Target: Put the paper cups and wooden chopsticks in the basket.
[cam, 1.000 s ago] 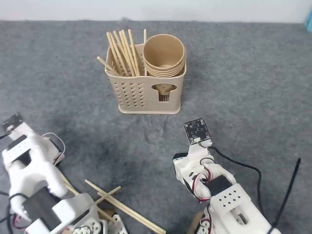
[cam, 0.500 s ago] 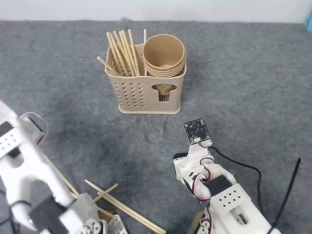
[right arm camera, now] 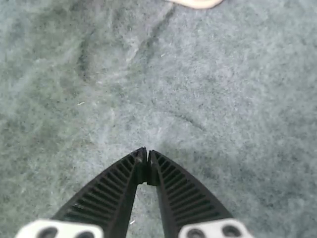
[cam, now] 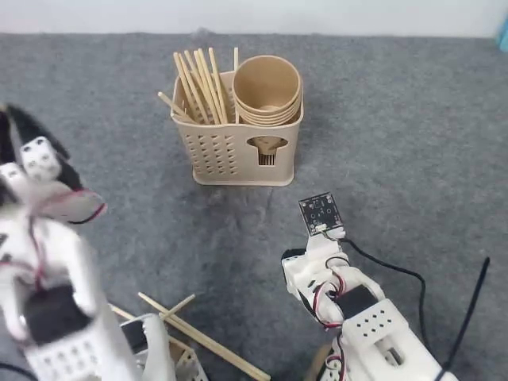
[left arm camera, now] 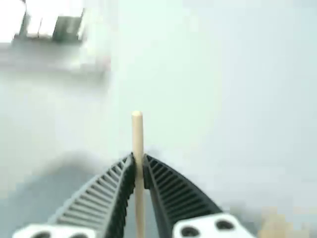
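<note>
Lifted since the earlier frames, the left arm (cam: 48, 262) now stands tall along the left edge of the high view, where a second ago it crouched in the lower left corner. In the left wrist view the left gripper (left arm camera: 137, 161) has its jaws closed on one wooden chopstick (left arm camera: 137, 136), which sticks straight out past the fingertips against a pale blurred background.

Several loose chopsticks (cam: 202, 340) lie crossed on the carpet (cam: 397, 143) at the bottom of the high view, left of centre, beside the left arm's base; the longest slants toward the bottom edge.

The basket (cam: 234, 151) stands in the upper centre. Its right compartment holds the stacked paper cups (cam: 267, 87), and a bundle of upright chopsticks (cam: 198, 79) leans in the left one.

Bare carpet lies on every side of the basket, with only a narrow gap between it and the right arm (cam: 353, 305) in the lower right. The right gripper (right arm camera: 147, 154) hangs over bare carpet with its jaws closed on nothing. Along the top edge the carpet meets a pale wall (cam: 254, 16).
</note>
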`<state>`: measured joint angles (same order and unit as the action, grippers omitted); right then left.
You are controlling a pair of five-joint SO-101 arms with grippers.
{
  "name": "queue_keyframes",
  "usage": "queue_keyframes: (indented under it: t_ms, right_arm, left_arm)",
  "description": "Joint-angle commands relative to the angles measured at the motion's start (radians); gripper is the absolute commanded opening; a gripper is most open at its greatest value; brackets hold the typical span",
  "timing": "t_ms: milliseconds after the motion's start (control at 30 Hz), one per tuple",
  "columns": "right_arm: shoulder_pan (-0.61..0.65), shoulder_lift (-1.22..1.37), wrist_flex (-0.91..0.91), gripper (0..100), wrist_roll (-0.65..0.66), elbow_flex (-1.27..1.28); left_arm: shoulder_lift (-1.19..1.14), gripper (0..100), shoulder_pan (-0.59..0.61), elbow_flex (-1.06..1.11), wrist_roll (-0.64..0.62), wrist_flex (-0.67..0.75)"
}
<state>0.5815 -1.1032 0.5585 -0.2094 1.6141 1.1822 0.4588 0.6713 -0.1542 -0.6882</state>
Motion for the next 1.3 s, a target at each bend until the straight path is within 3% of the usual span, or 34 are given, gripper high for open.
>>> queue_keyframes:
  t_ms: [0, 133, 233, 567, 867, 967, 1133, 1267]
  right_arm:
    - [-0.012, -0.027, -0.001, 0.8, -0.003, -0.018]
    - [-0.012, -0.027, -0.001, 0.8, -0.003, -0.018]
    - [-0.012, -0.027, -0.001, 0.8, -0.003, -0.018]
    - [-0.047, -0.019, -0.036, 0.8, -0.003, -0.021]
    - [-0.045, -0.018, -0.039, 0.8, -0.003, -0.021]
    - [-0.044, -0.018, -0.041, 0.8, 0.02, -0.021]
    - [-0.044, -0.018, -0.039, 0.8, 0.032, -0.021]
    - [-0.044, -0.018, -0.039, 0.8, 0.034, -0.02]
  left_arm:
    - [0.038, 1, -0.204, -0.025, -0.014, 0.399]
    - [-0.078, 1, -0.307, -0.007, -0.014, 0.694]
    - [-0.167, 1, -0.348, -0.021, -0.014, 0.776]
    - [-0.381, 1, -0.488, -0.042, -0.014, 0.681]
    - [-0.5, 2, -0.5, -0.036, -0.014, 0.664]
    - [-0.5, 7, -0.5, -0.03, -0.014, 0.592]
    - [-0.499, 26, -0.491, -0.039, -0.014, 0.428]
    - [-0.499, 27, -0.489, -0.134, -0.014, 0.21]
